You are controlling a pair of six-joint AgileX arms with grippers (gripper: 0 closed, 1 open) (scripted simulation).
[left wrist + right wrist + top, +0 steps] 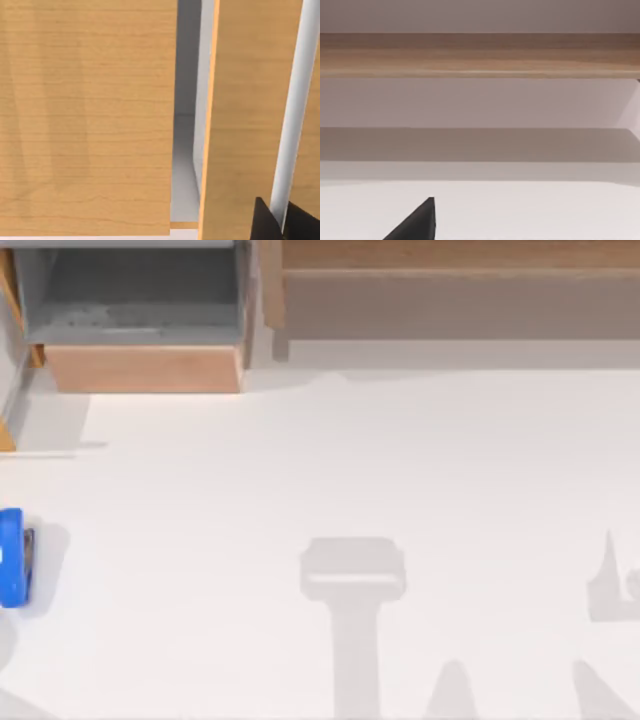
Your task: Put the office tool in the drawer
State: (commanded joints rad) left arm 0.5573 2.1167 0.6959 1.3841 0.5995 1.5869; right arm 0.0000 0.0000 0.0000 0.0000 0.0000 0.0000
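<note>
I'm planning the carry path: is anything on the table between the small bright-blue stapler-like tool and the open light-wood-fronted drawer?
Nothing visible blocks it. The small bright-blue stapler-like tool lies at the table's left edge, and the open drawer with a grey inside and light-wood front sits at the far left. Between them is bare white tabletop with only shadows.

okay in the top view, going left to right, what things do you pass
Small bright-blue stapler-like tool at the left edge → open drawer with grey inside and light-wood front → wider wooden shelf with brown-grey panel.

Rendered sim tabletop, office-style: flat white table [400, 490], light-wood drawer [145, 368], wooden shelf [450, 290], blue office tool [12, 558].
</note>
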